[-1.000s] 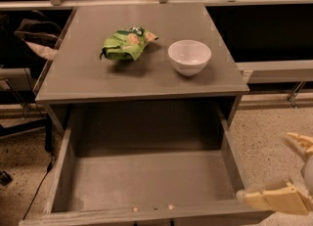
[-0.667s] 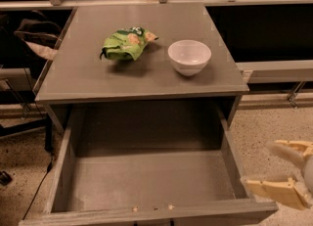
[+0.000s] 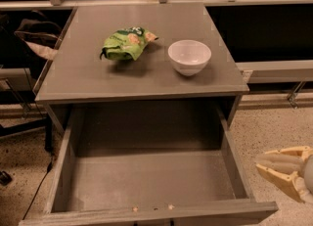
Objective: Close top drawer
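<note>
The top drawer (image 3: 146, 213) of the grey cabinet is pulled far out toward me. Its grey inside is bare, and only the top edge of its front panel shows at the bottom of the camera view. My gripper (image 3: 283, 171), cream-coloured, is at the lower right. It hangs over the floor just outside the drawer's right side wall (image 3: 234, 161), near the front right corner and apart from it.
On the cabinet top (image 3: 78, 73) lie a green snack bag (image 3: 126, 43) and a white bowl (image 3: 189, 56). A dark bag and chair parts (image 3: 29, 39) stand to the left. A cable (image 3: 36, 195) runs over the speckled floor. A low ledge (image 3: 274, 71) runs to the right.
My gripper has stayed at about the same height at the lower right and its two cream parts now look closer together. The drawer, bag and bowl have not moved.
</note>
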Tool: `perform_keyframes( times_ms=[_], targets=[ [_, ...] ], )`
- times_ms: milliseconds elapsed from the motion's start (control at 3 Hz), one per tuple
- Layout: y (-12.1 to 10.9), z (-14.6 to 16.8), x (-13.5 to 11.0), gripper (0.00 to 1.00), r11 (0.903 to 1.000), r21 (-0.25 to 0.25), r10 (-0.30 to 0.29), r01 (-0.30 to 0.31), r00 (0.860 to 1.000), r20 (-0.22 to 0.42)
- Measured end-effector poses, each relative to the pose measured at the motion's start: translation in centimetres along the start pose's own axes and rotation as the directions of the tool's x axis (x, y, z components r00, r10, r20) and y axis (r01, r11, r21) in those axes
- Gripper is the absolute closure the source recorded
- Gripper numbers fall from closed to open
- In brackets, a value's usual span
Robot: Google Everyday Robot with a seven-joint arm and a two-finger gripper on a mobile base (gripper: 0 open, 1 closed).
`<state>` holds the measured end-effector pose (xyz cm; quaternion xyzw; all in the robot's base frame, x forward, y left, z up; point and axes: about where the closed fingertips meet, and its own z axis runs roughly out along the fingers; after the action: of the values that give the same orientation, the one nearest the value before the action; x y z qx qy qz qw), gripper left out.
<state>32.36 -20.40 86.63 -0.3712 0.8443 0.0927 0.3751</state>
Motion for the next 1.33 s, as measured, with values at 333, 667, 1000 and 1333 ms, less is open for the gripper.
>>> perform_keyframes(
  times_ms=[333,667,1000,1333],
  targets=[
    [0.0,0.0,0.0,1.0,1.0,0.0,0.0,0.0,1.0,0.0],
    [0.2,1.2,1.5,1.0,0.9996,0.002,0.027,-0.027,1.0,0.002],
    [0.3,2.7,3.6,1.0,0.9977,0.021,0.065,-0.065,0.998,-0.002],
    [0.4,4.5,6.3,1.0,0.9932,0.035,0.111,-0.111,0.994,-0.008]
  ],
)
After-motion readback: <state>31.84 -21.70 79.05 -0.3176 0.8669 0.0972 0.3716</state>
